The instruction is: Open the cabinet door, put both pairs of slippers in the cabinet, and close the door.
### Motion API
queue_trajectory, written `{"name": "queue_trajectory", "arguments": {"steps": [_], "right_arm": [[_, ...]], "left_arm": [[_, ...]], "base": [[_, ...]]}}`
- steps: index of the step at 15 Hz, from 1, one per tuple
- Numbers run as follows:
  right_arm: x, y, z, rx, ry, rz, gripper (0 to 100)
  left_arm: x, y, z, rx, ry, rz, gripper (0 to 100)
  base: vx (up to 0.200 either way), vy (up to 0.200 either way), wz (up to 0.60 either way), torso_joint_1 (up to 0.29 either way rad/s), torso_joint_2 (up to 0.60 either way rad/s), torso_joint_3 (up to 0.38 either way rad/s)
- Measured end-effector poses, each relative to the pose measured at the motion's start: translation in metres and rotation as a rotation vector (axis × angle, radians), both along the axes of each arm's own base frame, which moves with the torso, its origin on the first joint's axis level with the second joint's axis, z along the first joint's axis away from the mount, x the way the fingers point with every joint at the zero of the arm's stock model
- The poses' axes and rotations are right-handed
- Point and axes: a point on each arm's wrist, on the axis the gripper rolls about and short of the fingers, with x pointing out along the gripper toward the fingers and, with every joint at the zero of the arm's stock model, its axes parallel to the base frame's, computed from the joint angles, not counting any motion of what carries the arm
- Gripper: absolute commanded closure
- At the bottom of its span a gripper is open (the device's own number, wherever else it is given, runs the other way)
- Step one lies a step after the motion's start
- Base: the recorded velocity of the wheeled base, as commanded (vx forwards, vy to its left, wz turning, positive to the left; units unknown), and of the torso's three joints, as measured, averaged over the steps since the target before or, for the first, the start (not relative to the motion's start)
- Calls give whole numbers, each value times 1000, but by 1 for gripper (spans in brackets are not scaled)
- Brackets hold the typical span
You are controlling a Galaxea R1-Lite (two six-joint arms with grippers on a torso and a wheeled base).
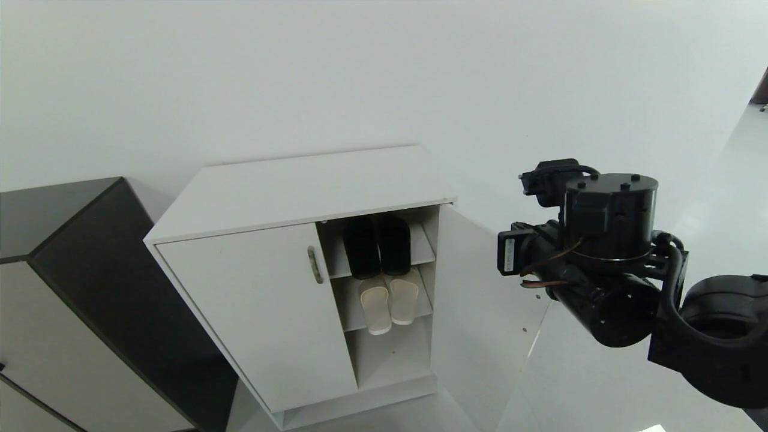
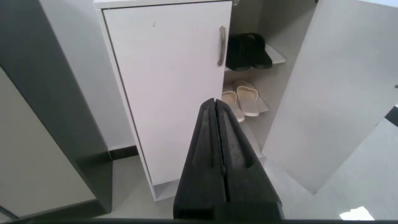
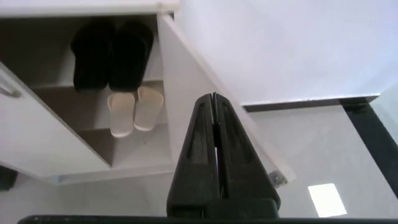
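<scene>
Black slippers [image 1: 377, 246] and white slippers [image 1: 389, 303] are sitting inside the cabinet [image 1: 300, 186]; 1 door [image 1: 480, 300] is awaiting closing; left gripper [image 2: 215, 104] and right gripper [image 3: 214, 99] are clenching nothing

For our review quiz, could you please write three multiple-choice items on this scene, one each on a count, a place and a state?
1. How many pairs of slippers are inside the cabinet? A) one B) two C) three
2. Where is the black pair? A) on the floor B) on the shelf above the white pair C) on the cabinet top
3. What state is the right door in? A) open B) shut C) missing
Answers: 1 B: one black, one white. 2 B: black lies one shelf higher. 3 A: swung out, shelves showing.
</scene>
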Motion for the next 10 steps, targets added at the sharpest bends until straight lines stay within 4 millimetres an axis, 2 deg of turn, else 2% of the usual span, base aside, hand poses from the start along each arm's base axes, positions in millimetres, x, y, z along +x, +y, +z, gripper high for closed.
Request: {"name": "queue_trajectory", "arguments": {"steps": [2, 6, 10], "right_arm": [[5, -8, 6, 10, -6, -23, 100], [7, -11, 11, 21, -11, -34, 100], [12, -17, 12, 42, 55, -20, 100]], "left_arm": [[0, 0, 0, 0, 0, 0, 100], [0, 0, 0, 0, 0, 0, 100], [0, 0, 0, 0, 0, 0, 100]], "base": [[-200, 0, 0, 7, 2, -2], [-200, 0, 0, -1, 1, 1], [0, 0, 0, 0, 0, 0]]}}
